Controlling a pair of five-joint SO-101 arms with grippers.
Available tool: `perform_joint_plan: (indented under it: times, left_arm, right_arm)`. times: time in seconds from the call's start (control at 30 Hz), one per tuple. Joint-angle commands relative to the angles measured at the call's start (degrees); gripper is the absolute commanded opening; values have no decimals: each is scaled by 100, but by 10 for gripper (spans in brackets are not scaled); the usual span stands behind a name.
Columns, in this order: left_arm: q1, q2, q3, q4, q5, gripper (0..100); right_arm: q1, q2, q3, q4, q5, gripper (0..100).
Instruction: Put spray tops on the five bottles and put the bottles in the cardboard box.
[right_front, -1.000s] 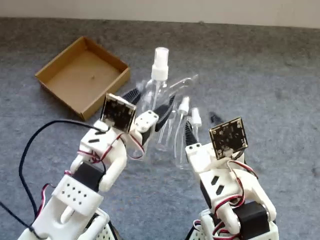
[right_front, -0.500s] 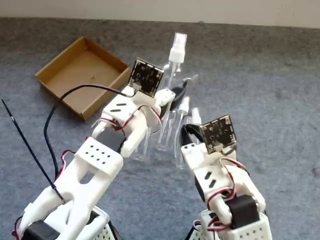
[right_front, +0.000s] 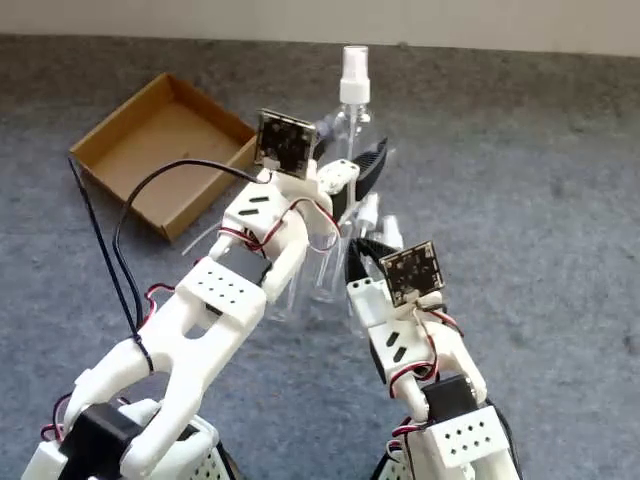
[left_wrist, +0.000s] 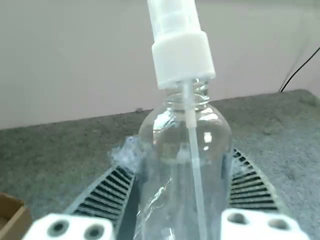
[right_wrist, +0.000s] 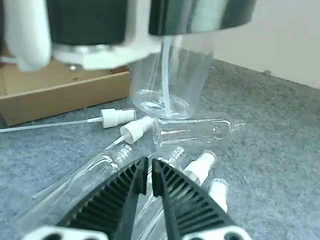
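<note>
Clear plastic up in the air: the left gripper (left_wrist: 182, 172) is clamped on a bottle (left_wrist: 185, 145), one finger on each side of its body, holding it upright over the grey carpet (right_front: 540, 150) near the cardboard box (right_front: 150, 155). Its white spray top (left_wrist: 177, 45) sits on the neck with the threads showing below. The right gripper (right_wrist: 149, 167) hangs low, fingers pressed almost together on nothing, over a scatter of loose bottles (right_wrist: 195, 131) and spray tops (right_wrist: 117, 117) lying on the carpet.
</note>
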Motion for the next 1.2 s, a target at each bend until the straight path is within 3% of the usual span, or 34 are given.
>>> perform_joint_plan:
  times: [0.0,0.33,1.17]
  left_arm:
    - [66,13,-233,-176,448,84]
    - [778,31,-180,-132,440,84]
    - [778,-488,1059,-132,422,84]
  right_arm:
    - [-40,-57,75,-699,26,5]
    - [-48,-57,620,-1270,18,5]
    - [4,-57,620,-1270,18,5]
